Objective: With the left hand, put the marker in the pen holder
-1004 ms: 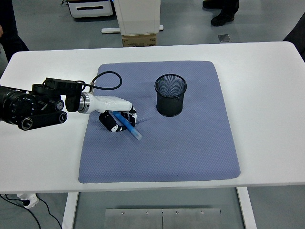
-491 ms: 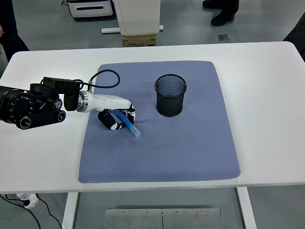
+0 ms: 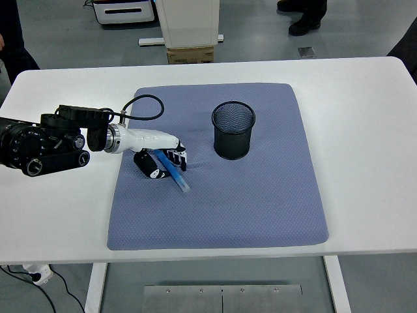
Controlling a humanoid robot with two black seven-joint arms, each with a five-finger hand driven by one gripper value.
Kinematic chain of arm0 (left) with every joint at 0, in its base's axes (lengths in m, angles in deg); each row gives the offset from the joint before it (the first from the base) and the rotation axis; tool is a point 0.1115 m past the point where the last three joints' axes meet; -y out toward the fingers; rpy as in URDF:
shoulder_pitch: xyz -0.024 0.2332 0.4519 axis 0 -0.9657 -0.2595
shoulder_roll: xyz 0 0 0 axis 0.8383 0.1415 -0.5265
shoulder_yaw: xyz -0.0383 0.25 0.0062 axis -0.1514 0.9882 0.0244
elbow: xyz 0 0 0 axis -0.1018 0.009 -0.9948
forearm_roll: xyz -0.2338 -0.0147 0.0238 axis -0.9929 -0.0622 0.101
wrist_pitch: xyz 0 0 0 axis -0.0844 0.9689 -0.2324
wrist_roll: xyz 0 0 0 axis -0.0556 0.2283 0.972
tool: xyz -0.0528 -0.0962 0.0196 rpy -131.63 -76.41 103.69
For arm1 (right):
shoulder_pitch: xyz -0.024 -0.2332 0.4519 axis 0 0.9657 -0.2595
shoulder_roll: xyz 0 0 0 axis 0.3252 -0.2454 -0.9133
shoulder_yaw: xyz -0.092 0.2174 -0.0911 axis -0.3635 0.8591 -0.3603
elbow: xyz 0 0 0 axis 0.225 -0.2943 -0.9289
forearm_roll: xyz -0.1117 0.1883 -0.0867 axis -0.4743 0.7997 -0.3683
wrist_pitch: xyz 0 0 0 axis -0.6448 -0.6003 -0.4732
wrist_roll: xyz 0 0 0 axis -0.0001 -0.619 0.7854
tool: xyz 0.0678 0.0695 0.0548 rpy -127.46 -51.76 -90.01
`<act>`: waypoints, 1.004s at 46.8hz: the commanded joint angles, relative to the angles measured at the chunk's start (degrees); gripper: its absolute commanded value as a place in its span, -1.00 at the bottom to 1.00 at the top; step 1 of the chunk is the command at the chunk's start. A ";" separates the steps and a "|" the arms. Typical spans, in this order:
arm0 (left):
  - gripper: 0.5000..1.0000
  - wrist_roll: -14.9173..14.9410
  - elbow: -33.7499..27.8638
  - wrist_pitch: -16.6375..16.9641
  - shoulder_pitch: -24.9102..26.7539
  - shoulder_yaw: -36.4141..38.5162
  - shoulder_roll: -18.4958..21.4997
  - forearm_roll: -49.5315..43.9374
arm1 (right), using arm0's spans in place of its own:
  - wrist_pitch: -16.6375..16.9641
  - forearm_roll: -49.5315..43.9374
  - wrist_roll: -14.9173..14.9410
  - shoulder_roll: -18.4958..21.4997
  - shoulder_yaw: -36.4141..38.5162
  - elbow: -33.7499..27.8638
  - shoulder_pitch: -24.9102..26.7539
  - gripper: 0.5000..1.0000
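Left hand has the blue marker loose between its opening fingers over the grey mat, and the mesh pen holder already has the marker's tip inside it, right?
Not quite. The head view shows the left hand with the blue marker loose between its opening fingers over the grey mat, but the marker's tip is well left of the mesh pen holder, not inside it.

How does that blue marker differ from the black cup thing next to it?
The marker is blue, thin and solid; the pen holder is black, wide and made of see-through mesh. The marker lies slanted, loose between the left hand's opening fingers; the holder stands upright and free, with nothing touching it. Both are over the blue-grey mat.
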 commanded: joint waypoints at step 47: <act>-0.38 0.00 0.00 -0.29 0.28 -0.26 0.08 -0.01 | 0.00 0.00 0.00 0.00 0.00 0.00 0.01 1.00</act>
